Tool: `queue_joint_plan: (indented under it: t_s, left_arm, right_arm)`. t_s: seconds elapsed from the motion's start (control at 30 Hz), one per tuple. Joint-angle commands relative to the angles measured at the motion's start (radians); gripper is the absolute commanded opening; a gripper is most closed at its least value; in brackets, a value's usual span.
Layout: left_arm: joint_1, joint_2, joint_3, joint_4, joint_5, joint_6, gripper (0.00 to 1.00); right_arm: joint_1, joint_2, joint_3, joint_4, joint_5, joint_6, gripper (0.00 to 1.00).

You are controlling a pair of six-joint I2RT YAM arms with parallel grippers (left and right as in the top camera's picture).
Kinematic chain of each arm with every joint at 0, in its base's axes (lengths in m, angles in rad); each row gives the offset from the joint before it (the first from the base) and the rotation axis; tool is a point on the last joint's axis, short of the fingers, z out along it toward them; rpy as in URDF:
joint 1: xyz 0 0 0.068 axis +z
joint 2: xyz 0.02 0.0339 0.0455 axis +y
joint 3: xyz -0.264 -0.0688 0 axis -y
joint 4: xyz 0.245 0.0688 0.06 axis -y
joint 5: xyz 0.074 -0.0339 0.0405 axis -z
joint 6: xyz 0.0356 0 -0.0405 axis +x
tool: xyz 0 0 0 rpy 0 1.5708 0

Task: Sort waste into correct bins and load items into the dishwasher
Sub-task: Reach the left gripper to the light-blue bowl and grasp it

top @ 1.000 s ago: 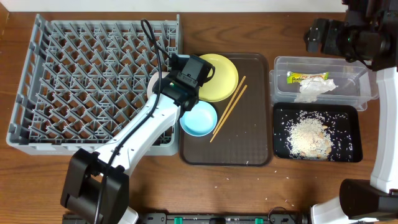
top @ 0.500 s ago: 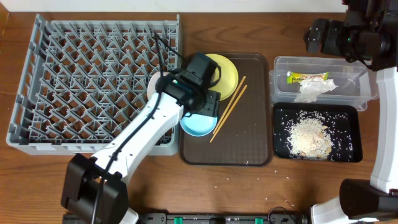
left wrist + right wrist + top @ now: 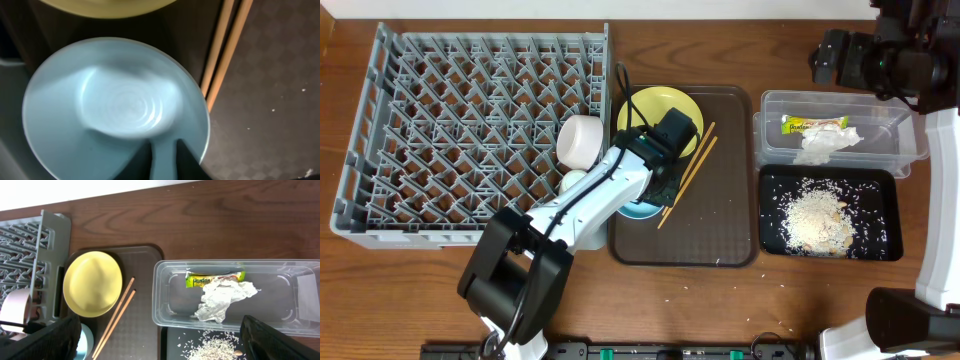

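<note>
Left gripper (image 3: 164, 158) hovers open over the light blue bowl (image 3: 115, 105) beside 2 chopsticks (image 3: 233, 40); right gripper (image 3: 162, 340) gapes.

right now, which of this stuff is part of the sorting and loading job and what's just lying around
Job: blue bowl, yellow plate, chopsticks, white bowl, small cup, dish rack, clear tub, wrapper, napkin, black tray, rice.
Just there: brown serving tray, wooden table.

Chopsticks (image 3: 232, 40) hem blue bowl (image 3: 115, 110); brown tray (image 3: 270, 110) beyond open
</note>
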Motion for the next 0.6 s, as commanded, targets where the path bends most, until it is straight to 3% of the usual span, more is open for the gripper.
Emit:
queue_joint_plan:
  t_s: [0.0, 0.27, 0.57]
  left_arm:
    - [0.002, 0.039, -0.014, -0.001, -0.072, -0.005, 0.09]
    - [-0.007, 0.097, -0.013, 0.019, -0.025, 0.016, 0.08]
    - [-0.159, 0.096, 0.021, -0.02, -0.011, 0.278, 0.08]
  right_arm:
    - [0.008, 0.002, -0.003, -0.001, -0.004, 0.011, 0.99]
    - [0.008, 0.003, -0.003, -0.001, -0.004, 0.011, 0.99]
    - [0.008, 0.002, -0.003, -0.001, -0.004, 0.011, 0.99]
